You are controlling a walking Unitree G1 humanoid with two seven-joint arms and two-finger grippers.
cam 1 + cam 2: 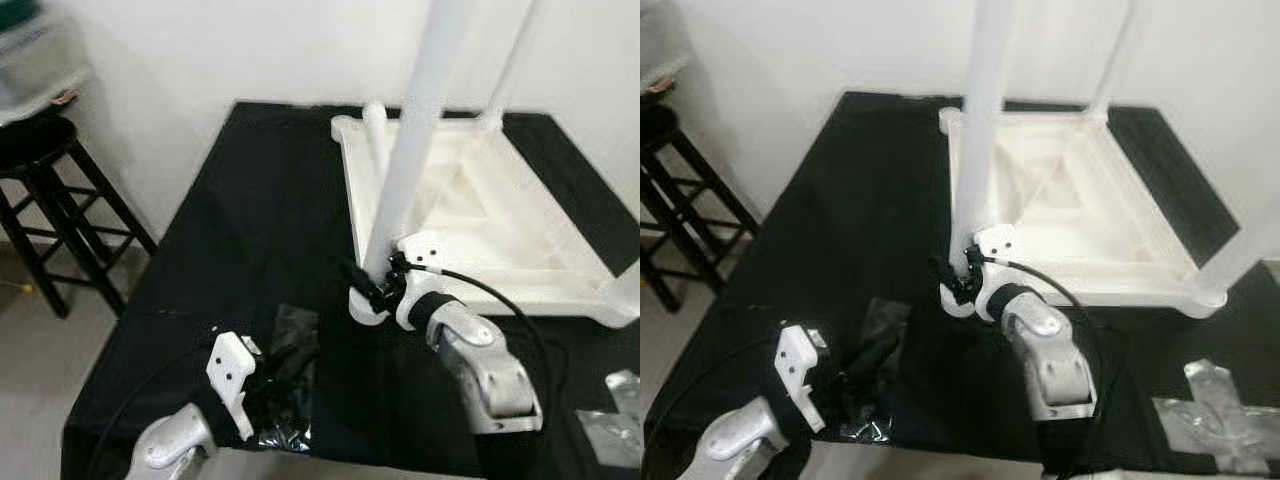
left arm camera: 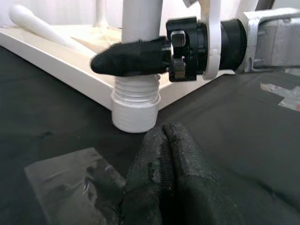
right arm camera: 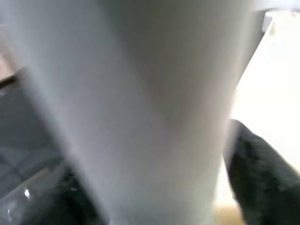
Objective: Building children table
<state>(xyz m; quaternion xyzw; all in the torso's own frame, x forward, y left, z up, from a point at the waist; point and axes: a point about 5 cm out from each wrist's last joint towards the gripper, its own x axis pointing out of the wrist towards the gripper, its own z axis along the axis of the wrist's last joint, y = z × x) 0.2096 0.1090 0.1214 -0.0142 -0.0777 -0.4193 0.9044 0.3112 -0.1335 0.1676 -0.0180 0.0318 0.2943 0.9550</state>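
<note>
A white children's table (image 1: 480,292) lies upside down on a black-covered worktop (image 1: 250,220). At its near left corner a white leg (image 1: 410,150) stands upright, its ribbed base (image 2: 136,101) set in the corner socket. My right gripper (image 1: 372,285) is shut on this leg just above the base, with one black finger (image 2: 131,58) across its front. In the right wrist view the leg (image 3: 140,93) is very close, a finger (image 3: 262,178) beside it. My left gripper (image 2: 164,129) is held shut just above the cloth a little in front of that corner, holding nothing.
A crumpled plastic bag (image 1: 295,340) lies under the left gripper. More plastic wrapping (image 1: 615,415) sits at the front right. Further legs stand at the far right (image 1: 510,70) and near right (image 1: 625,285) corners. A black stool (image 1: 50,200) is beside the worktop's left edge.
</note>
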